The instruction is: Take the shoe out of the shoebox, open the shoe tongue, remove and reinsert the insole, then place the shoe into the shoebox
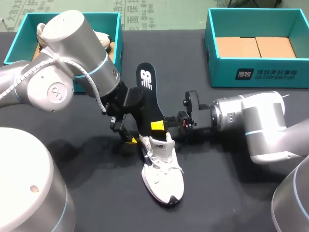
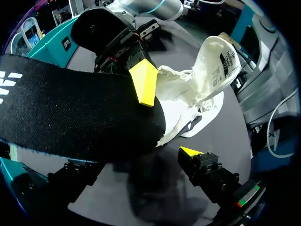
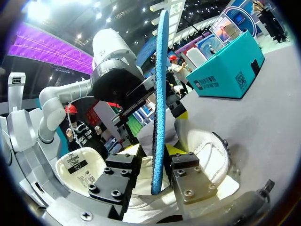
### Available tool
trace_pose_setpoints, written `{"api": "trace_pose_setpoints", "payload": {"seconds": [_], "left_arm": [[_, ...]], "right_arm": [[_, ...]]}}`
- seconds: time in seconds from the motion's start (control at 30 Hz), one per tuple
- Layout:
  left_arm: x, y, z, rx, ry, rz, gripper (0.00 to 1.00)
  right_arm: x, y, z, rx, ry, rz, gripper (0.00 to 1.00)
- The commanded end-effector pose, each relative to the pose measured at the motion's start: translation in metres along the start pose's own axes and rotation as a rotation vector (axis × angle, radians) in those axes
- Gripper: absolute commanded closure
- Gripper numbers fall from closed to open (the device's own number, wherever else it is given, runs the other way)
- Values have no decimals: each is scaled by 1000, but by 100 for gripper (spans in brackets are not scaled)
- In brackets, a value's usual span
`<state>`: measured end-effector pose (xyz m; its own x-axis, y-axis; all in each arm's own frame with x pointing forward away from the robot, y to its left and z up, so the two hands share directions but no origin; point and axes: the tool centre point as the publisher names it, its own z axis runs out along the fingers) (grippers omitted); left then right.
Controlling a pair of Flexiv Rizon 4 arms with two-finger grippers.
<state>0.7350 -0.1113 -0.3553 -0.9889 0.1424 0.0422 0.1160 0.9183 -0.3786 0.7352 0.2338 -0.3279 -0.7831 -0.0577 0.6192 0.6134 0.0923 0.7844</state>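
Your right gripper (image 3: 157, 164) is part open around the insole (image 3: 160, 80) — a finger is beside each face near its lower end, and the thin blue-edged sheet stands upright between them. From the head view, this black insole leans up and away from the robot, with its lower end at the collar of the white sneaker (image 1: 163, 171).

Your left gripper (image 2: 141, 162) is spread wide and grips nothing. One yellow tip shows beside the sneaker's heel, while the other finger is partly hidden under the insole, which crosses just ahead of it. The tongue (image 2: 222, 55) is folded open and away from the collar, its label side showing.

The sneaker lies on the dark table (image 1: 231, 193) between the two arms, toe toward the robot, outside both boxes. One teal shoebox (image 1: 251, 72) sits at the far right, well apart from it. The other teal shoebox (image 1: 14, 46) sits at the far left behind your left arm — something pale lies inside, mostly hidden.
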Motion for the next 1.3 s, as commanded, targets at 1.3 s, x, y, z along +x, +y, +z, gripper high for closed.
{"api": "trace_pose_setpoints", "payload": {"seconds": [1.3], "left_arm": [[0,0,1,-1,-1,0,0]], "right_arm": [[-2,4,-4,16,67,-17,100]]}}
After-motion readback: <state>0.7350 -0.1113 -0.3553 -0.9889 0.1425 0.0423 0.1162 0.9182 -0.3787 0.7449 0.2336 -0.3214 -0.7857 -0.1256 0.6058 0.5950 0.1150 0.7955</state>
